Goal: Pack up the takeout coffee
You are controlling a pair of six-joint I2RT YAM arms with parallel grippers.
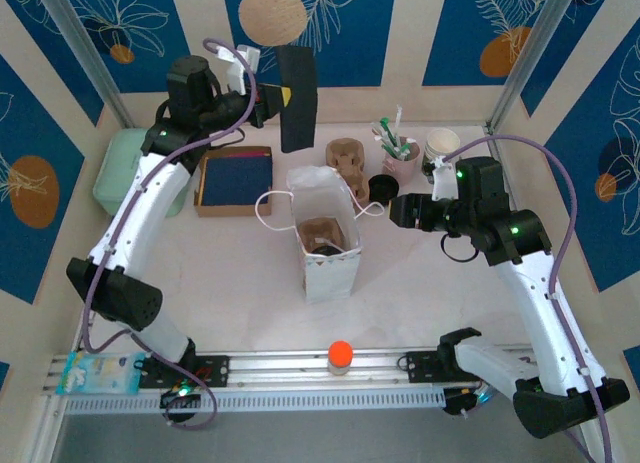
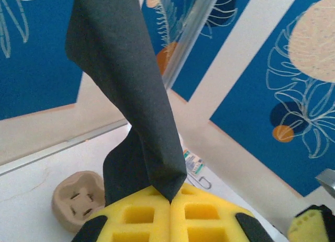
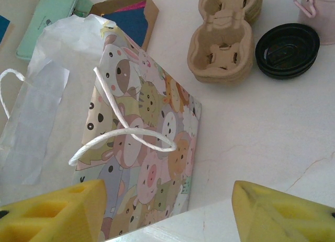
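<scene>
**Takeout coffee (image 1: 324,246) inside the paper bag (image 1: 330,273)**

Only its dark round lid shows, seated in a brown carrier (image 1: 316,229) in the open bag at the table's middle. Just right of the bag, the right gripper (image 1: 393,211) hangs with fingers spread, empty. At the back left, the left gripper (image 1: 270,98) pinches a raised dark sheet (image 1: 297,103).

The napkin (image 2: 125,95) is plain charcoal grey. The left gripper (image 2: 171,203) and the right gripper (image 3: 167,216) have bright yellow foam pads (image 3: 52,210). The paper bag (image 3: 152,148) is printed with pastel cartoon animals, and its cord handles (image 3: 125,133) are white. The cup carriers (image 3: 225,38) are pulp brown, the lids (image 3: 287,48) black, the case (image 3: 47,20) mint green. The wall panels (image 1: 370,33) are deep blue with white leaf outlines and orange and tan discs.
</scene>
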